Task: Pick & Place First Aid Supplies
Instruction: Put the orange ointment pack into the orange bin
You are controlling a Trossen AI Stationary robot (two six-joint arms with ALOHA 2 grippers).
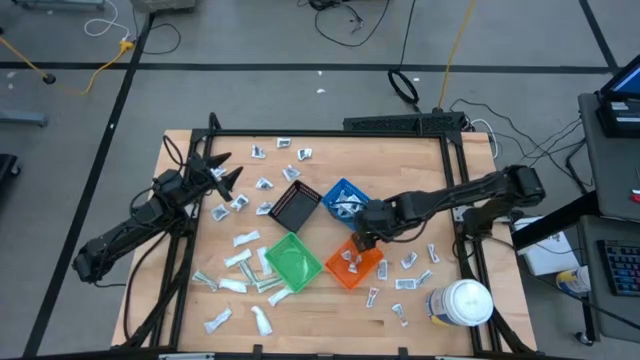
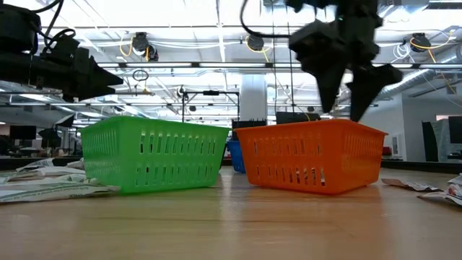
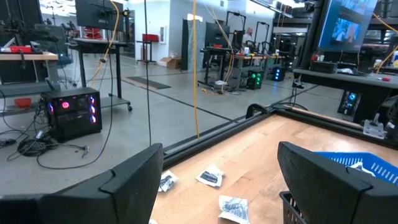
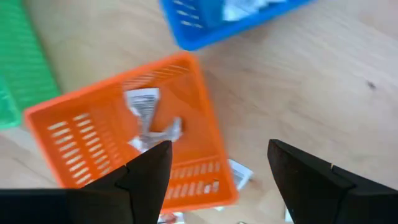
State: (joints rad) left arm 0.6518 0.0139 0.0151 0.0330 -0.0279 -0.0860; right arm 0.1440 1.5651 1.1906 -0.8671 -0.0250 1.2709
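Right end effector [image 1: 360, 241] gapes over orange bin [image 1: 355, 262].

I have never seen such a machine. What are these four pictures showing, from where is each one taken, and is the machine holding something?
It is a robot with two dark arms at a wooden table. One picture looks straight down from above, one looks level from the table top, and two come from cameras on the arms' wrists.

On the table stand four small square plastic bins: black, blue, green and orange. Many small white and silvery first aid packets lie scattered around, and a large white round jar stands near one corner.

The right gripper hovers over the orange bin with its fingers open and empty; two packets lie inside that bin. The left gripper waits open above the table's left side, holding nothing.
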